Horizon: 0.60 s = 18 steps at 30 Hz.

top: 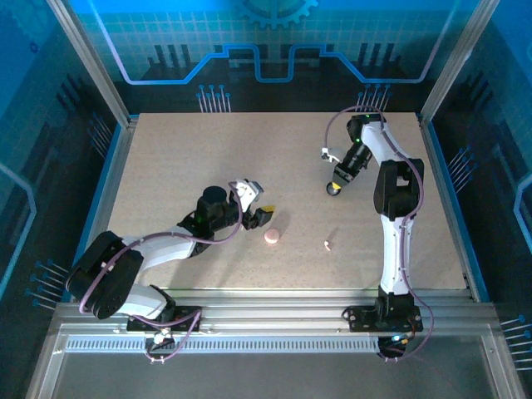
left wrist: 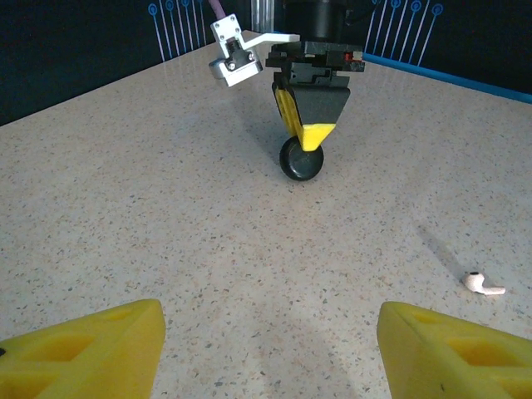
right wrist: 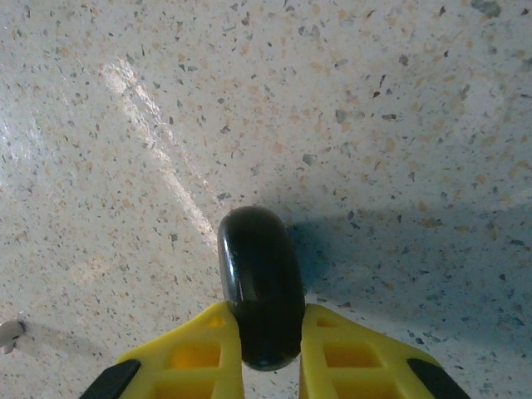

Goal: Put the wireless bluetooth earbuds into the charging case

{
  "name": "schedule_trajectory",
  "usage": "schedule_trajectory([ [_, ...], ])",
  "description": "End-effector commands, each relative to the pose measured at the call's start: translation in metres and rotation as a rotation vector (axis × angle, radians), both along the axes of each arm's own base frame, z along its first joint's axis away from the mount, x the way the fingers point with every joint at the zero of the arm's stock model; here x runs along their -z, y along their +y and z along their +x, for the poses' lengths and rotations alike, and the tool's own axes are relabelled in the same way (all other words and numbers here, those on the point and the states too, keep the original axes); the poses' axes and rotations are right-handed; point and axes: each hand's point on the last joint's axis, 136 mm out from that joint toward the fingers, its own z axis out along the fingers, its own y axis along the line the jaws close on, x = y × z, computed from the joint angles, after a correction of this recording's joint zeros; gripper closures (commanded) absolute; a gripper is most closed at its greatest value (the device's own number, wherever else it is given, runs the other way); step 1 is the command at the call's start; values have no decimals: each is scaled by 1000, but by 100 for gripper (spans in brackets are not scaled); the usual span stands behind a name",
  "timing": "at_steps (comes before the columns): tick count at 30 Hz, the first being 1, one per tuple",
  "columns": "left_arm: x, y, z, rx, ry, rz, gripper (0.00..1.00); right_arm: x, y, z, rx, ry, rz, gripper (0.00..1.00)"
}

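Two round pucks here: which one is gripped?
The black disc, pinched on edge in the right hand; the pink charging case lies free on the table.

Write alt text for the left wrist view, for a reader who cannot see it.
The right tool pinches a black disc upright on its edge, down at the speckled table. A small white earbud lies at the right, and the left tool stands open, its yellow fingers in the bottom corners.

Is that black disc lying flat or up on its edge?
On edge: the black disc stands upright, pinched between the right gripper's yellow fingers.
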Motion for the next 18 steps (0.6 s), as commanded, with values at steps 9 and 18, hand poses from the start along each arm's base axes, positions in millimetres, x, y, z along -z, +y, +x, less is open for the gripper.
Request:
schedule_trajectory([
  [9,-11,-5,7,9,-5,-23,32,9,-17,12,79,9,-14,67],
  [18,-12,-7,8,13,-3,-25,33,12,-23,17,102,-5,-52,59],
])
